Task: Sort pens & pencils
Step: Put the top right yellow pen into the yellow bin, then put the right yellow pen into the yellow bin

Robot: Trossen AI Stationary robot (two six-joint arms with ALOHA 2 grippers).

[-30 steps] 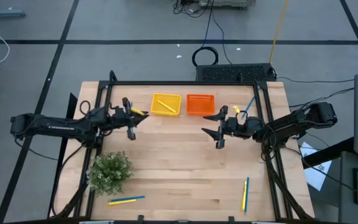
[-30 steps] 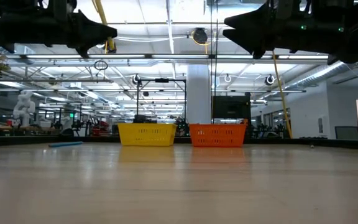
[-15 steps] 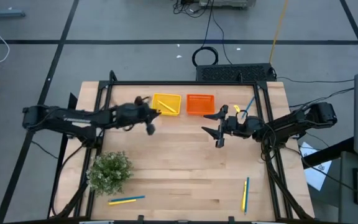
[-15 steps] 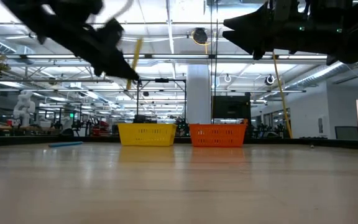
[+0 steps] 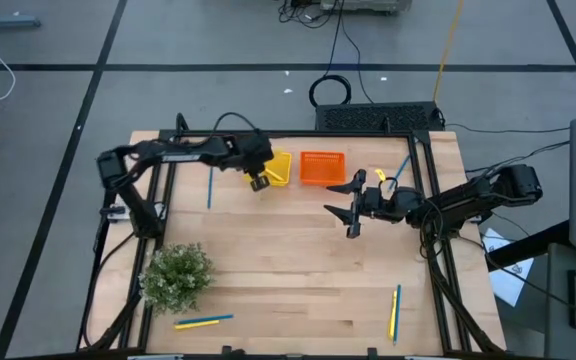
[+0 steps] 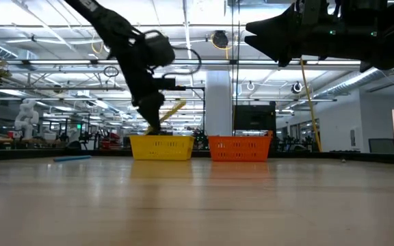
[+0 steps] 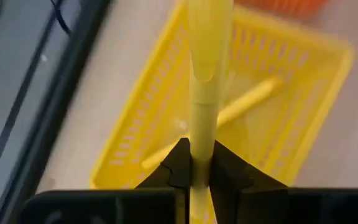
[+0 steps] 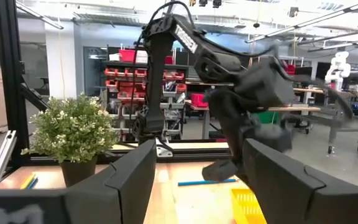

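My left gripper [image 5: 259, 182] hangs over the left edge of the yellow tray [image 5: 271, 168], shut on a yellow pencil [image 7: 202, 93]. In the low view the pencil [image 6: 172, 110] slants just above the tray [image 6: 161, 147]. Another yellow pencil [image 7: 241, 106] lies flat inside the tray. Beside it stands the orange tray [image 5: 322, 167]. A blue pen [image 5: 209, 187] lies on the table left of the trays. My right gripper [image 5: 353, 205] hovers open, holding nothing, right of the table's middle. More blue and yellow sticks lie near the front edge [image 5: 203, 321] [image 5: 395, 310]. My left gripper pinches the yellow pencil's shaft [image 7: 202, 155] between its two fingers. The fingers slant down from the table's left, and the pencil runs on past their tips. It is lifted clear, tilted, over the yellow tray.
A bushy green plant [image 5: 178, 275] stands at the front left. A black frame [image 5: 298, 134] runs around the table's far and side edges. A blue stick [image 5: 401, 170] shows beside the right arm's wrist. Bare wood lies across the table's middle.
My left gripper has swung from the table's left toward the yellow tray, tipping from nearly level to pointing steeply down. The yellow pencil has gone along in its shut fingers and now slants over the tray.
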